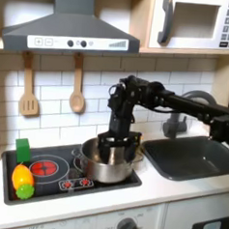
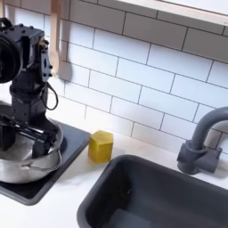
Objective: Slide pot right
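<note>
Steel pot (image 1: 109, 163) sits on the black toy hob (image 1: 54, 170), over the burner nearer the sink (image 1: 196, 156) in the first exterior view, with the tool (image 1: 117, 144) lowered right into it. In the second exterior view the pot (image 2: 27, 164) fills the lower left corner, its far rim behind the black fingers, and the tool (image 2: 28, 134) has both fingers down inside the pot; the jaws stand fully open, so they are not pinching the wall.

By my reading the step in hand is the engagement: the arm is down and in contact, and the sideways travel is what remains. The next move calls for a level push or drag along the hob toward the sink side in the first exterior view, keeping the height fixed so the base stays flat and does not tip over the raised edge of the hob onto the pale bench (image 1: 169, 188).

The pot is round, straight-sided, polished and mirror-bright, much wider than the small yellow block (image 2: 101, 146) standing just beside the hob in the second exterior view. The hob is matt black with printed red rings. At its far end in the first exterior view lie a yellow and green toy piece (image 1: 23, 178). The sink is dark grey and smooth, with a curved grey tap (image 2: 200, 147) behind it. White glossy tiles back the scene, and two wooden utensils (image 1: 52, 91) hang there.
</note>
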Controlling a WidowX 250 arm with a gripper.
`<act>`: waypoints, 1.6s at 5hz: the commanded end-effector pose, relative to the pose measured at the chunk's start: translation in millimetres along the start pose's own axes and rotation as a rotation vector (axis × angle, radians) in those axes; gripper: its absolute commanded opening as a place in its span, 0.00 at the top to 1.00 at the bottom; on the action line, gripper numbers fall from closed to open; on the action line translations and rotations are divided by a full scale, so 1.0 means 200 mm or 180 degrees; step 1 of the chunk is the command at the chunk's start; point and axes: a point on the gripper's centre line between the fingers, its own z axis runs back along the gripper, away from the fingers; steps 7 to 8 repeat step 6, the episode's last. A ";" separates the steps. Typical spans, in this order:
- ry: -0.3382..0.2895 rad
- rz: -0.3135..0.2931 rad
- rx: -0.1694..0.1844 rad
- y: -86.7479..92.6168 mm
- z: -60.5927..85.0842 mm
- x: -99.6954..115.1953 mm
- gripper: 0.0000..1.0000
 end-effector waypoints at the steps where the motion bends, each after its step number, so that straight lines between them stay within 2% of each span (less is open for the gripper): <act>1: -0.0017 -0.0058 -0.0002 -0.03 0.00 -0.02 0.00; 2: -0.0109 -0.0078 0.0014 -0.04 0.04 -0.02 0.00; 4: -0.0353 -0.0145 0.0020 -0.06 0.16 -0.05 0.00; 5: -0.0583 -0.0374 -0.0018 -0.08 0.25 -0.09 0.00; 8: -0.0619 -0.0360 -0.0011 -0.09 0.27 -0.09 0.00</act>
